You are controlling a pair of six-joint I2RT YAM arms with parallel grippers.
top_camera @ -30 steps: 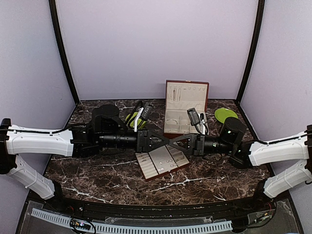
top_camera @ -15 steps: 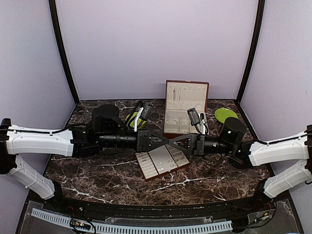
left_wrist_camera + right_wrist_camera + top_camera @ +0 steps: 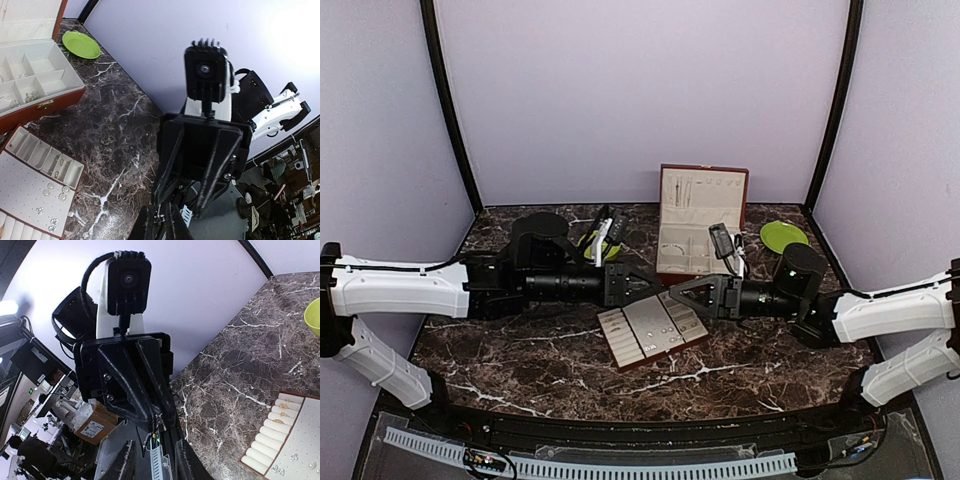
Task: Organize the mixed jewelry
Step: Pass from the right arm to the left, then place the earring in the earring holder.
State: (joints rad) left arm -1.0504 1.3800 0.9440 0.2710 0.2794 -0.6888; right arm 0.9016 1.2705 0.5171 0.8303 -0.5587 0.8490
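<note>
L jaws narrow, R jaws part-open, nose-to-nose by tray (image 3: 642,322) mid-counter (image 3: 520,350); misalignment could've clashed them or dropped any piece btwn.

The left arm (image 3: 405,288) and right arm (image 3: 890,310) look alike: smooth white shells on the near links, then matt black joints and forearms. A thin black cable (image 3: 410,268) runs along the top of the left shell (the right shell carries one too). A small green light (image 3: 788,270) glows on a round black joint of the right arm. The left end effector (image 3: 653,285) and right end effector (image 3: 673,293) are black, with trussed triangular fingers (image 3: 630,285), silver screws (image 3: 106,376) in the mounting plate, and a square black camera (image 3: 129,277) above.
</note>
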